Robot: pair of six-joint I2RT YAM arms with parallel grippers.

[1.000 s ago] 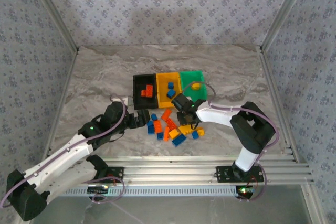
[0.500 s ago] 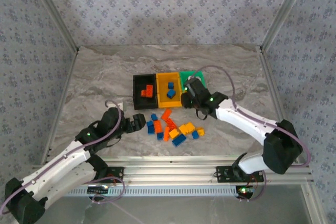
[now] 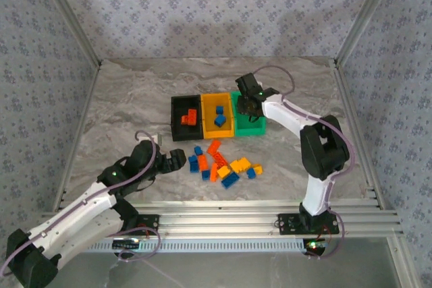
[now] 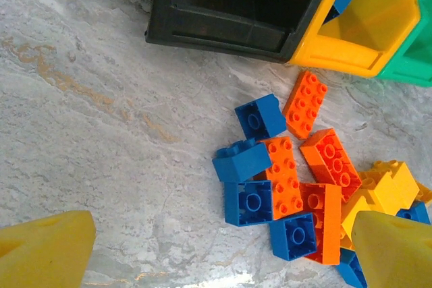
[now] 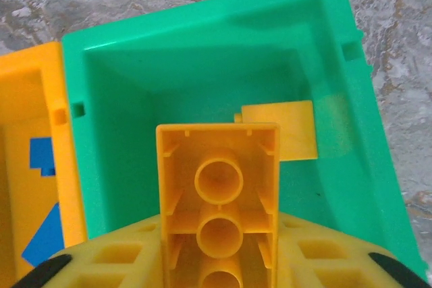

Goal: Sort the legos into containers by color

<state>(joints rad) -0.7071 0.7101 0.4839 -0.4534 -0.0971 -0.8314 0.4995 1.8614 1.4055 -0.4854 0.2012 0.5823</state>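
The right fingers are held over the green bin, the last of three bins joined in a row on the marble counter. They are closed on a yellow brick, which is seen from its hollow underside in the right wrist view and is gripped between two yellow pads. The brick is poised above the open green bin. A second yellow brick lies on that bin's floor, near its right wall.

Blue bricks lie in the yellow-orange bin in the middle. Orange-red bricks lie in the black bin on the left.

The left fingers are spread open and grip nothing. They are set low over the counter, just left of the loose pile of bricks. In the left wrist view the pile is seen lying in front of the bins, with orange-red, blue and yellow pieces touching and overlapping. One orange-red brick lies apart, nearest the yellow-orange bin.
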